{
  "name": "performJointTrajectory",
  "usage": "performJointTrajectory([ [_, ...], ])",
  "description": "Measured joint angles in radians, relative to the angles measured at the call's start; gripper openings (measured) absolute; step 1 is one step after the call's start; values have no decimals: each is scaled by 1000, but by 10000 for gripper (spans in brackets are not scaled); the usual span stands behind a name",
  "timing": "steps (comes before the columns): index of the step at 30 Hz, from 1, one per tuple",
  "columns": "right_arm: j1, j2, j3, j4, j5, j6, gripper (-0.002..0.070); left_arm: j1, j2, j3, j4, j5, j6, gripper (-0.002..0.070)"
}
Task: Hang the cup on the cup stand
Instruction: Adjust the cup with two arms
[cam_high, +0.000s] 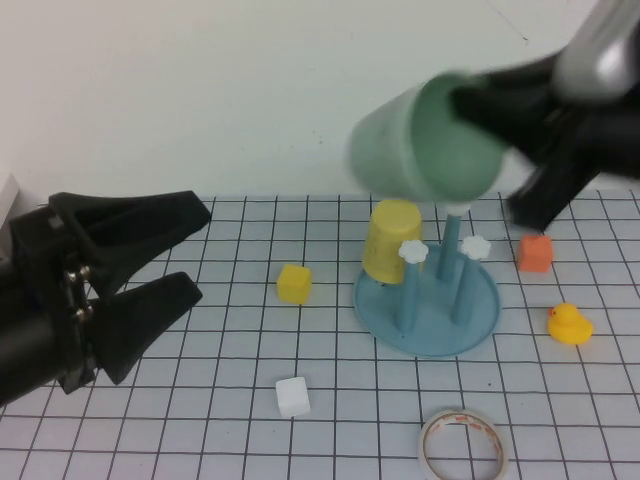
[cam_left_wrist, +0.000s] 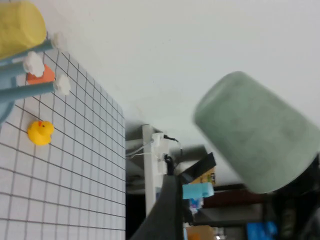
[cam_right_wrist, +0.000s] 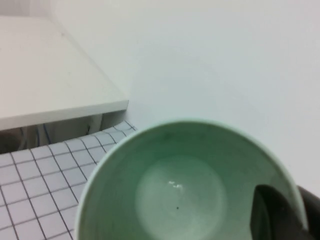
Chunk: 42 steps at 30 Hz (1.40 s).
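Observation:
The pale mint-green cup (cam_high: 420, 140) is held in the air above the cup stand, tipped on its side, mouth toward my right gripper (cam_high: 490, 108). That gripper is shut on the cup's rim, with one finger (cam_right_wrist: 272, 215) inside the cup (cam_right_wrist: 180, 195) and the other outside. The cup stand (cam_high: 430, 345) is a round light-blue tray with blue pegs and white flower caps (cam_high: 413, 250). A yellow cup (cam_high: 392, 240) hangs upside down on one peg. My left gripper (cam_high: 200, 250) is open and empty at the table's left. The cup also shows in the left wrist view (cam_left_wrist: 255, 130).
A yellow block (cam_high: 294, 283) lies left of the stand and a white block (cam_high: 292, 396) nearer the front. An orange block (cam_high: 535, 253) and a yellow duck (cam_high: 569, 324) lie to the stand's right. A tape roll (cam_high: 462, 445) lies at the front edge.

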Motion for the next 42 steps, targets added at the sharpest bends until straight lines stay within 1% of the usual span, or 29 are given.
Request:
performJointTrajectory([
  [2,103,0,68,203,-130,-216,23,0,0,0,0,0,-47,691],
  [4,192,5,102,310,-228,-375,23,0,0,0,-2,-2,-77,692],
  [7,308,17,116,374,-306,-520,23,0,5,0,-4,-7,-108,692],
  [11,386,30,109,390,-312,-614,23,0,32,0,-4,-10,-116,692],
  [16,393,32,56,398,-317,-648,23,0,91,0,-4,-14,-158,692],
  [21,393,43,27,398,-219,-663,23,0,141,0,-10,-17,-201,692],
  [27,393,110,25,398,-185,-678,23,0,182,-3,-23,1,-263,692],
  [35,394,146,-5,396,-138,-725,23,0,186,-5,-24,16,-294,692],
  [42,395,210,-41,394,-27,-800,23,0,186,-9,-21,16,-294,692],
])
